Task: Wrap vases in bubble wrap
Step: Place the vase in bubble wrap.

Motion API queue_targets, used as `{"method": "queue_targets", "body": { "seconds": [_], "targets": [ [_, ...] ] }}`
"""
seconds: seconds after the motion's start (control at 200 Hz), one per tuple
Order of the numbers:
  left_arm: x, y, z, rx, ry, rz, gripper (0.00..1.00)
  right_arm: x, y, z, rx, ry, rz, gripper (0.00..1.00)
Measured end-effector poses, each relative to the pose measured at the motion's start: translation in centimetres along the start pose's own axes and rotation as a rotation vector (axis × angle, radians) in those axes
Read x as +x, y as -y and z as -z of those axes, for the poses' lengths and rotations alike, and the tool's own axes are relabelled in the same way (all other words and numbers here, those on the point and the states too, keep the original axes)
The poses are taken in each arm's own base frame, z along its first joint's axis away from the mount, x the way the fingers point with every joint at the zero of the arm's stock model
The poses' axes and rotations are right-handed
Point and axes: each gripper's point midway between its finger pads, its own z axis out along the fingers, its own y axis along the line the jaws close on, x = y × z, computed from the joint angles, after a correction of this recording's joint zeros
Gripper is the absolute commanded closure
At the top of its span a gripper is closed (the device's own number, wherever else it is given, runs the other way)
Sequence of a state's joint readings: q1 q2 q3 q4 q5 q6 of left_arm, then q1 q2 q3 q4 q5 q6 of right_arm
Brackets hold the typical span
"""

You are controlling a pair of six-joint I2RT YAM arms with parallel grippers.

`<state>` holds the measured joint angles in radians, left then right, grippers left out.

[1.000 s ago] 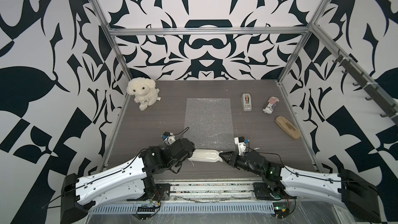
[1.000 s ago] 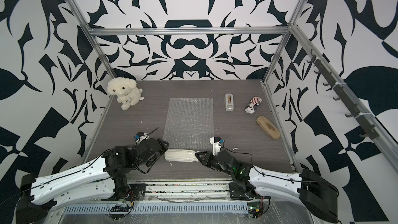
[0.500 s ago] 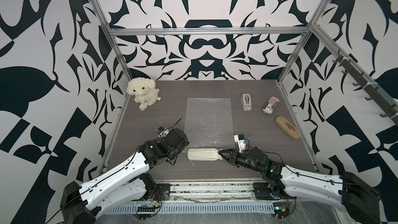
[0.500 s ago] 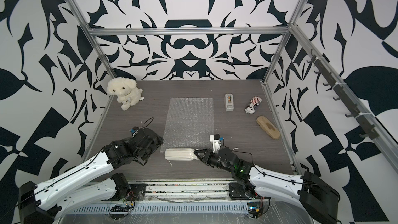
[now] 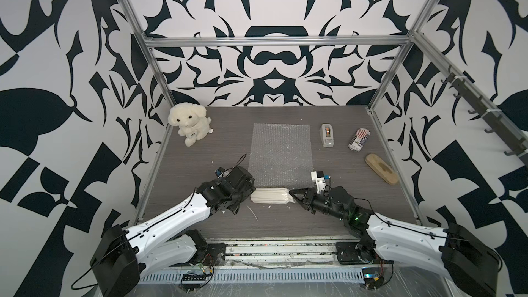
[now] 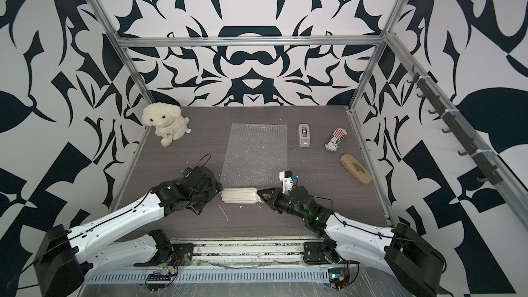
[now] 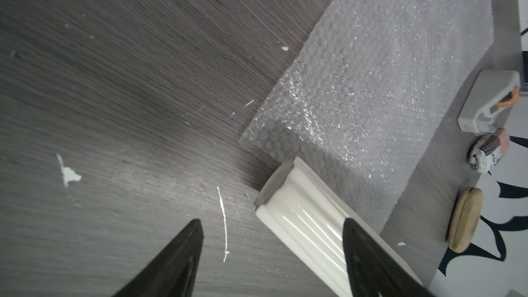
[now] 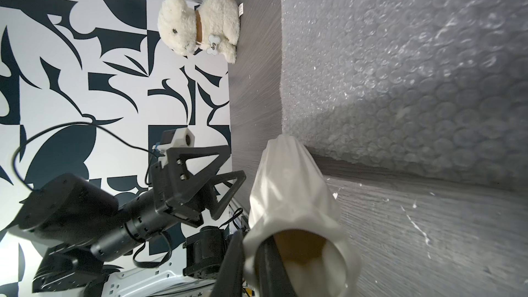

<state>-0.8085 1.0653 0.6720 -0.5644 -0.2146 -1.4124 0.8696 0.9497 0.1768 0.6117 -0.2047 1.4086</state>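
The vase is held on its side over the table. It runs crosswise along the near edge of the bubble wrap, which lies flat in the middle of the table.

The right claw pinches the scalloped rim. In the right wrist view one finger sits inside the brown mouth and the other is outside the wall.

The left claw stands spread open just beside the vase's closed end, gripping nothing. In the left wrist view one finger crosses in front of the ribbed body. Whether it touches cannot be told.

The printed can lies on its side at the far right. It carries red-and-white stripes and dark lettering that seems to start "XO"; the rest is too small to read.

Between the can and the bubble wrap stands a grey tape dispenser, with no legible marking. A tan wooden block lies nearer the right edge.

A white plush dog sits in the far left corner. A bone-shaped tag hangs at its collar, and its print cannot be made out.
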Motion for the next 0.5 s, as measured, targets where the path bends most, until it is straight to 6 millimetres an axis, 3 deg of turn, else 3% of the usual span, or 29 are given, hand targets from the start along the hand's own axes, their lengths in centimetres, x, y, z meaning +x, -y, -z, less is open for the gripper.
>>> {"method": "queue_targets", "body": {
  "seconds": [0.5],
  "targets": [
    [-0.6,1.6,0.2,0.085,-0.012,0.028,0.19,-0.9,-2.5,-0.3,-0.053,0.02,-0.002,1.0]
  ]
}}
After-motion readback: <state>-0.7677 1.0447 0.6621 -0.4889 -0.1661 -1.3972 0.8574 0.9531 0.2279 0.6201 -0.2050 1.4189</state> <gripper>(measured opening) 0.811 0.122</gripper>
